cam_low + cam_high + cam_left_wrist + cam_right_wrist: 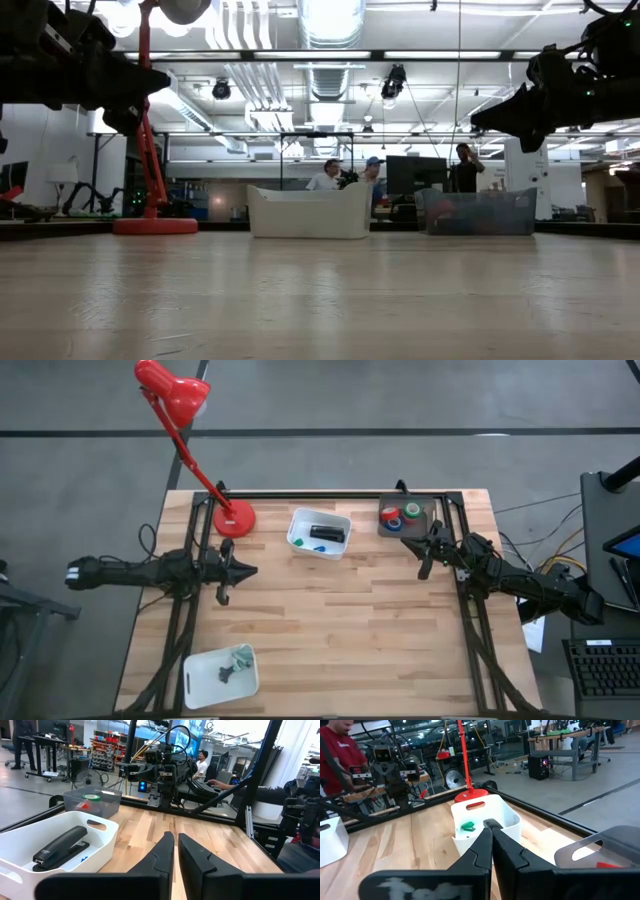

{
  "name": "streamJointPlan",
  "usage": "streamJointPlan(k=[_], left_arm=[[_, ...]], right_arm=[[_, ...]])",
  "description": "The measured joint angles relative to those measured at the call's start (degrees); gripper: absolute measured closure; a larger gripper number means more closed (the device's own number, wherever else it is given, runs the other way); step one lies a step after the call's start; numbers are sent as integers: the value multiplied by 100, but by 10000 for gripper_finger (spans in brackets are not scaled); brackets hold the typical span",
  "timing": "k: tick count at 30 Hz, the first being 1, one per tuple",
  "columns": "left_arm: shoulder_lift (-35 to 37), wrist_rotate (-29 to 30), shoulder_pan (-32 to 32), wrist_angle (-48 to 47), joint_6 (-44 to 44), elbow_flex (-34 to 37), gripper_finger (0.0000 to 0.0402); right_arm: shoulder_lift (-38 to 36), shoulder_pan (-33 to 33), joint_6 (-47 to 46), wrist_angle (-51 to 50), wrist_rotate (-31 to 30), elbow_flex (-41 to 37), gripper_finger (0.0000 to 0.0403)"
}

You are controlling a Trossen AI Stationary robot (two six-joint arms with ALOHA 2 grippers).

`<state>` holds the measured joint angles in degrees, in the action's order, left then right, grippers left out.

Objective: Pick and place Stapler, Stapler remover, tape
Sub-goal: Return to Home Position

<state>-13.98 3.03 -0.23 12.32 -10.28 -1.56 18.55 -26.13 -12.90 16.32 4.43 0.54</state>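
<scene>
the stapler lies flat in the white bin at the middle of the table's far edge, with a green bit and a blue bit beside it. in the left wrist view it rests lengthways along the bin floor, which suits a long bar that would not stand up on its own. the tape rolls, red, blue and green ones showing, sit bunched in the grey tray at the far right corner. the staple removers, dark and teal pieces, lie in a second white bin at the near left corner. with each kind in its own container and nothing loose on the wood, the sorting looks finished.

the left gripper hangs above the table on the left side, fingers drawn almost together and holding nothing. the right gripper hangs just beside the grey tray, its fingers pressed together and empty too. both are lifted well off the wood and point toward the middle, which fits arms pulling back to rest rather than reaching for anything.

the red lamp stands left of the stapler's bin.

as for writing, a pale mark shows on the right gripper's body in its own wrist view, too smeared to read. no brand or label can be made out on the stapler, the bins or the tape.
</scene>
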Motion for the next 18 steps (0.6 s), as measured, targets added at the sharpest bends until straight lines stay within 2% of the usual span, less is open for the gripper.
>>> streamJointPlan(k=[18], left_arm=[[0, 0, 0, 0, 0, 0, 376]], right_arm=[[0, 0, -1, 0, -1, 2, 394]])
